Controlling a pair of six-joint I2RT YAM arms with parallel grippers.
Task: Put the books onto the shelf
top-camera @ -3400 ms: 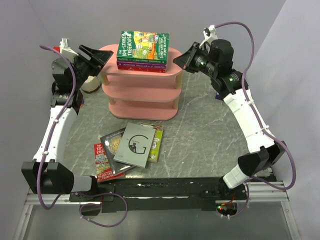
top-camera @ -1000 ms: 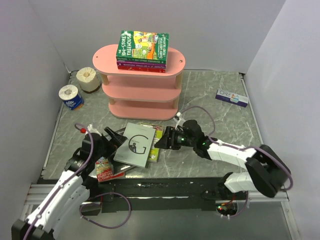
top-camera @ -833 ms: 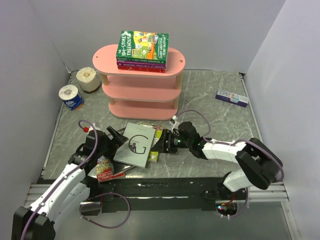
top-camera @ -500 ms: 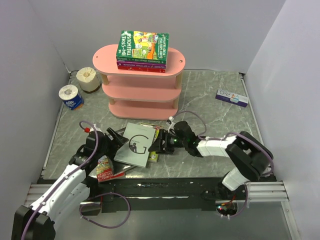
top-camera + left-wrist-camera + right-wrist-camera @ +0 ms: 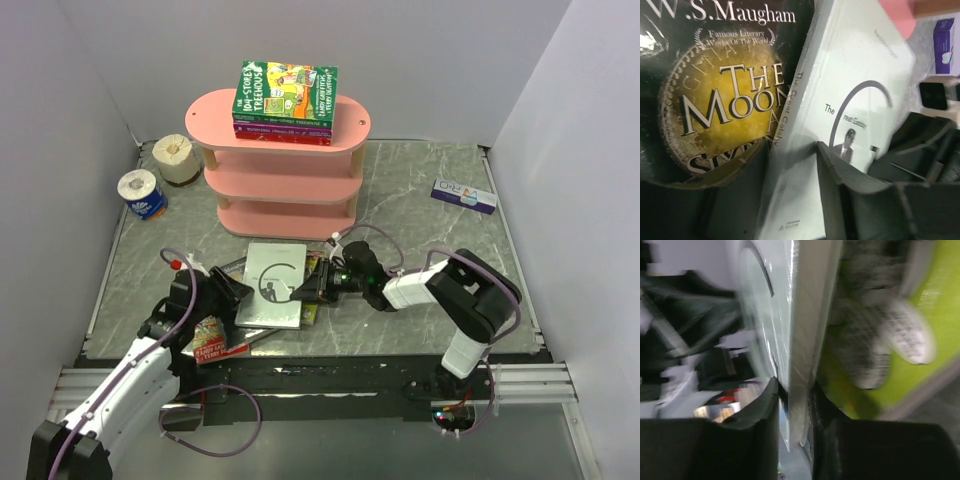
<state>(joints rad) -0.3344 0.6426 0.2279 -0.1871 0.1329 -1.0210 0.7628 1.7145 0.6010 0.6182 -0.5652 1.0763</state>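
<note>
Left gripper (image 5: pixel 238 294): low in the lower left of the overhead view, jaws straddling the spine edge of the grey book (image 5: pixel 275 282). The fingers (image 5: pixel 827 160) sat close on both faces, but I could not tell whether they truly gripped.
Left arm pose: reached forward, low over the table, with the wrist turned in towards the pile.
Right gripper (image 5: pixel 306 291): at centre frame, clamped on the grey book's opposite long edge, one finger on each face.
Right arm pose: folded sharply, elbow out at the lower right, forearm running left just above the table.
Grey book: on top of the loose pile at lower centre, caught between my two grippers.
Left on the table: beneath it I saw the dark book (image 5: pixel 715 100), the lime-green book (image 5: pixel 935 305) and the red book (image 5: pixel 215 338), so I judged four were not yet shelved.
Done: a stack of books (image 5: pixel 285 90), about three by their spines, lay flat on the top board of the shelf (image 5: pixel 285 187) at upper centre. I saw nothing on its two lower boards.
Progress: a little under half, by my reckoning.
</note>
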